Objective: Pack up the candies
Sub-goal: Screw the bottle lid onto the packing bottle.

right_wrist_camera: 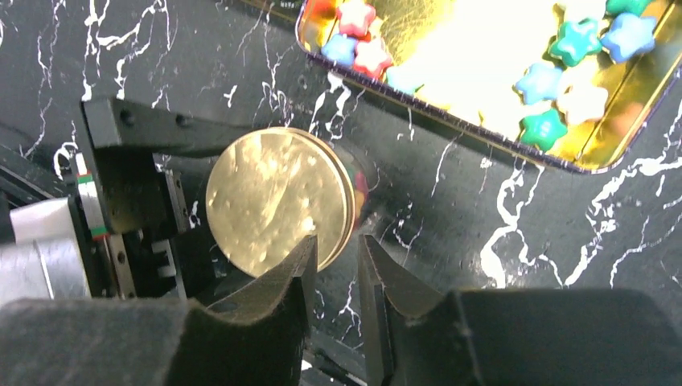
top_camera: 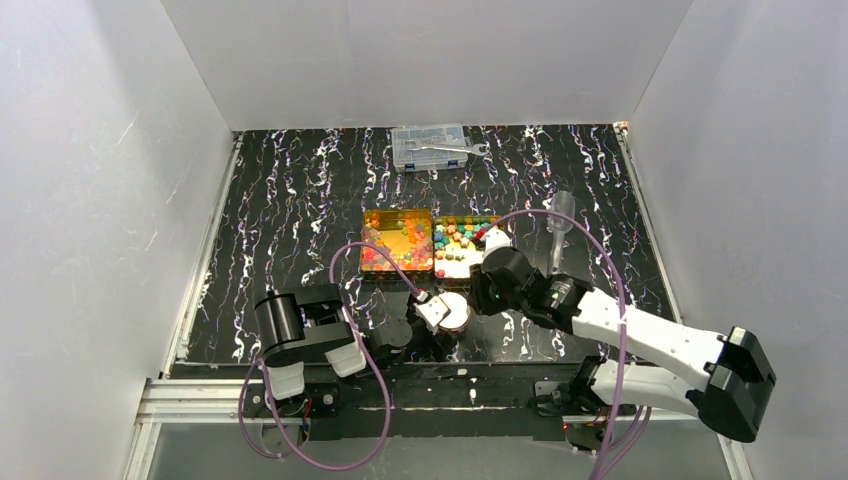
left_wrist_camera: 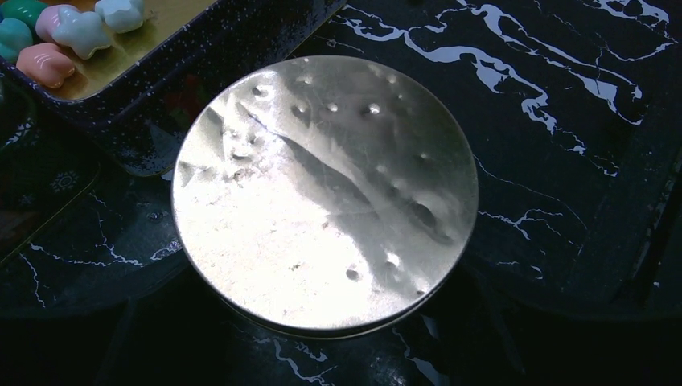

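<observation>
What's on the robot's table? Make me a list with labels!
glossy red, orange and yellow candies: in the left gold tray
pastel star-shaped candies: in the right gold tray
round shiny metal tin: just in front of the trays
left hand: beside the tin, grip unclear
right hand: fingertips at the tin's rim, narrow gap
clear compartment box: far edge, silver wrench on top

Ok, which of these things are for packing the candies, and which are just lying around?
For the job: red and orange candies, pastel candies, round tin.
Lying about: clear compartment box, wrench, clear plastic piece.
</observation>
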